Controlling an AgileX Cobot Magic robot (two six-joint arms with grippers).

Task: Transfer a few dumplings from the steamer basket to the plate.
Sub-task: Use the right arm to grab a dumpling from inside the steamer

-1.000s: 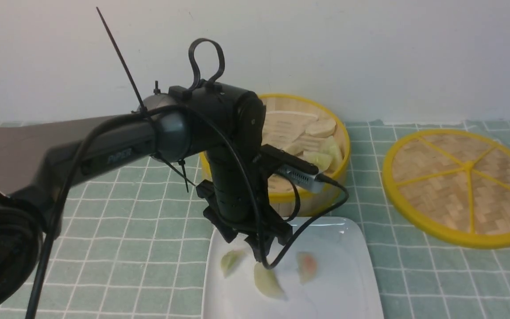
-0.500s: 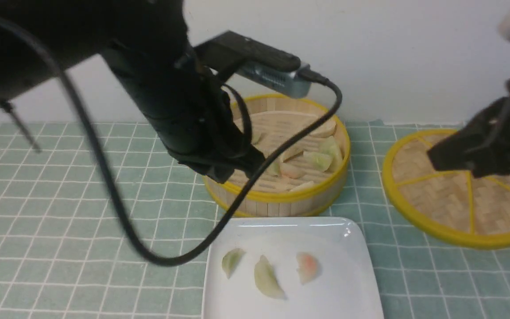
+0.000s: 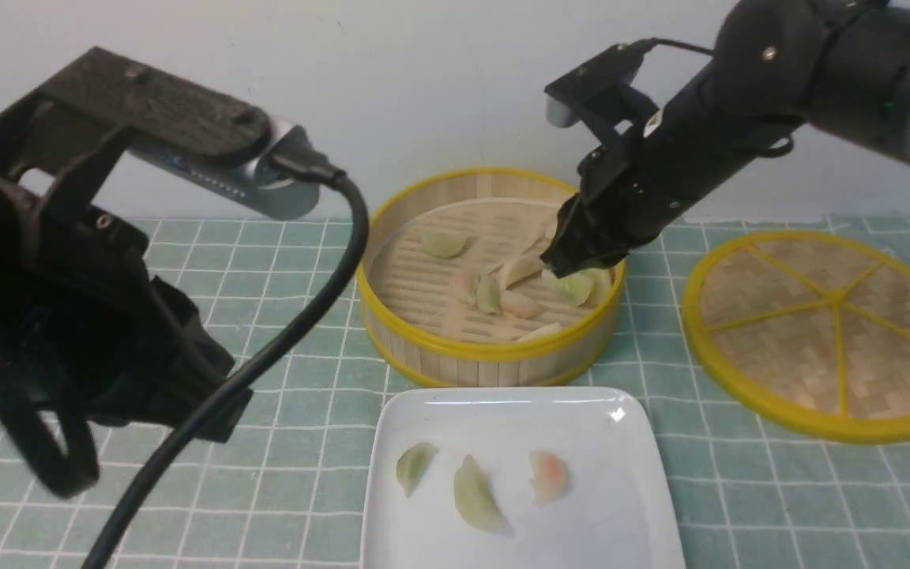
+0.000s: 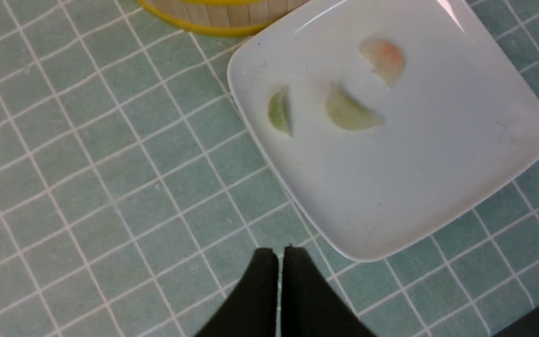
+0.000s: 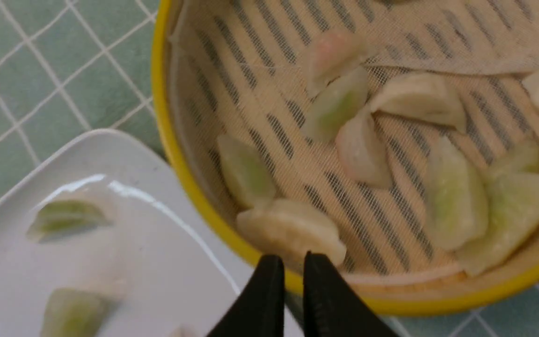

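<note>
My left fingers are pressed together on nothing, over the green checked cloth on the bench, just off the near left side of the plate. That plate is glossy white and square with rounded corners, and it sits just in front of the steamer basket. Three dumplings lie in a row on its far half: a small green one, a longer pale green one and a pink-tinged one. The basket is round shallow bamboo with yellow rims and a slatted floor. It holds more crescent dumplings, whitish, green and pinkish, mostly on its right. My right fingers hang above that side, a narrow slit apart and holding nothing. The woven lid lies flat to the right.
</note>
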